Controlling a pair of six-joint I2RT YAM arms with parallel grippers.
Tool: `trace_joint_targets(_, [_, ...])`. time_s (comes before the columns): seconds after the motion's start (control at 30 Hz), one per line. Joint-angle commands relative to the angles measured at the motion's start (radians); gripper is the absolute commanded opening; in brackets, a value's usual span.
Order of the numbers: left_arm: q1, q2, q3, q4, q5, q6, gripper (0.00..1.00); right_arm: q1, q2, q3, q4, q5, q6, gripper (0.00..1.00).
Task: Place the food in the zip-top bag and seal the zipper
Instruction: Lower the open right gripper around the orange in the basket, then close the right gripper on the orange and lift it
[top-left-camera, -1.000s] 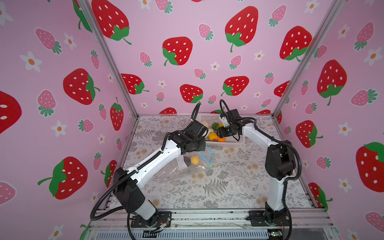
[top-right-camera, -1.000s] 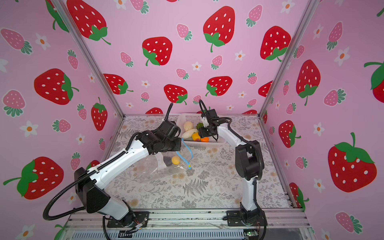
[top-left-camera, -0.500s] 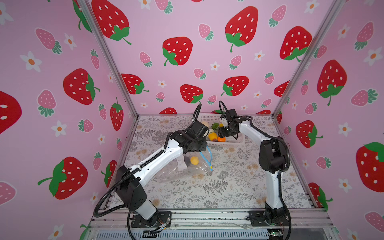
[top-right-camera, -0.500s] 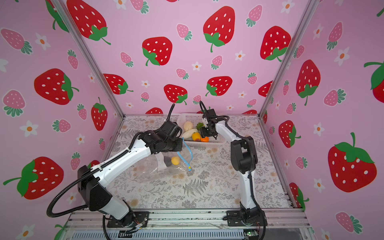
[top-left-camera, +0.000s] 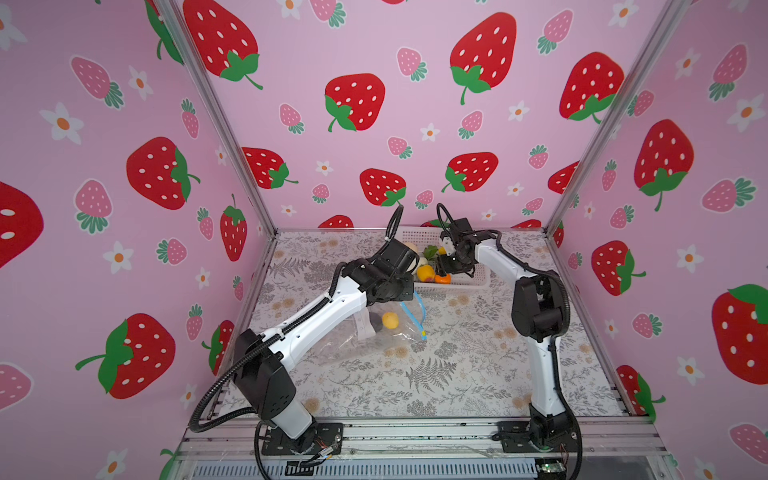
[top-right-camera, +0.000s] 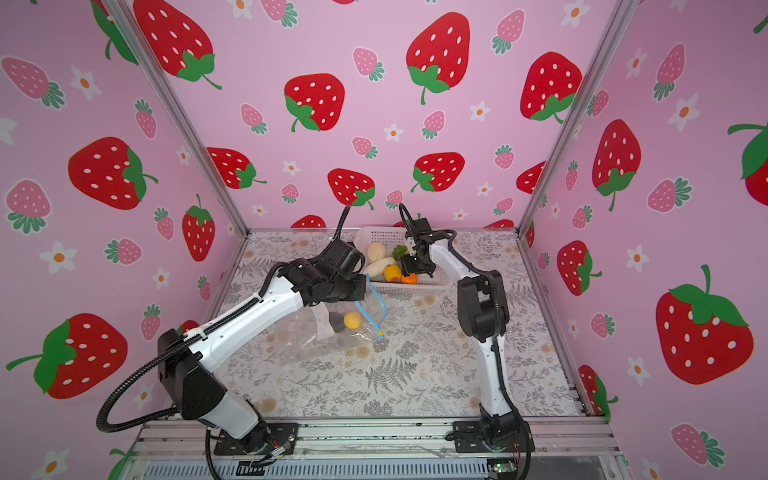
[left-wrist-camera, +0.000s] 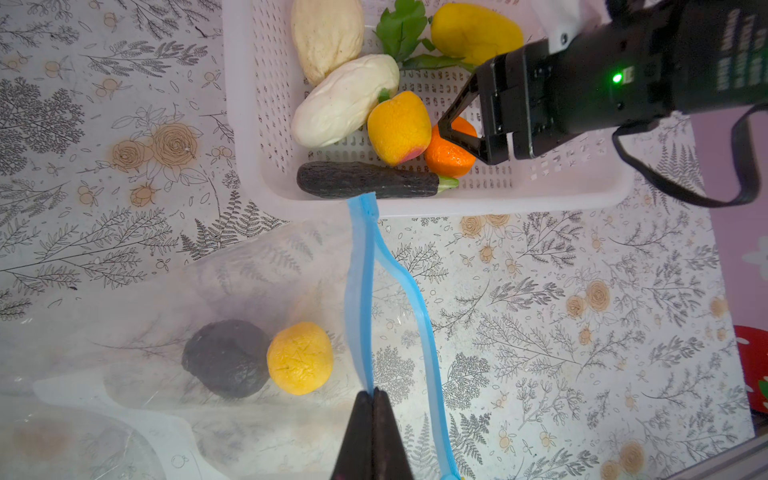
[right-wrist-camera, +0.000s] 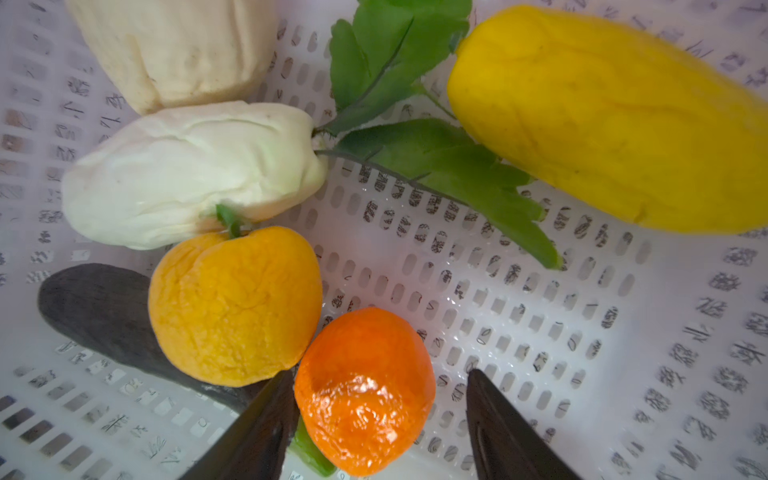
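Observation:
The clear zip-top bag (top-left-camera: 353, 347) lies on the table with a yellow-orange fruit (left-wrist-camera: 300, 358) and a dark piece (left-wrist-camera: 226, 357) inside. My left gripper (left-wrist-camera: 374, 392) is shut on one lip of the blue zipper (left-wrist-camera: 365, 291), and the mouth gapes. The rest of the food is in the white basket (left-wrist-camera: 457, 205): an orange (right-wrist-camera: 365, 390), a yellow-orange peach (right-wrist-camera: 235, 307), a white piece (right-wrist-camera: 187, 174), a beige piece (right-wrist-camera: 174, 45), a long yellow piece (right-wrist-camera: 615, 116), a dark eggplant (right-wrist-camera: 95, 307) and green leaves (right-wrist-camera: 399, 75). My right gripper (right-wrist-camera: 380, 371) is open, straddling the orange.
The basket (top-left-camera: 478, 283) stands at the back of the table near the rear wall, just beyond the bag's mouth. Pink strawberry walls enclose three sides. The left arm (top-left-camera: 316, 320) stretches over part of the bag.
The right arm's elbow has swung inward while its gripper came down lower in the basket, its jaws a little wider around the orange. The left gripper and bag have not moved.

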Motion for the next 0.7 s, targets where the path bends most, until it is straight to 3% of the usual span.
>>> trace_joint_targets(0.0, [0.004, 0.014, 0.049, 0.009, 0.011, -0.009, 0.0, -0.005, 0.011, 0.016, -0.039, -0.017, -0.025, 0.69])
trace_joint_targets(0.67, [0.015, 0.012, 0.038, 0.016, 0.008, -0.004, 0.0, -0.021, 0.067, 0.064, -0.062, 0.055, -0.043, 0.69])
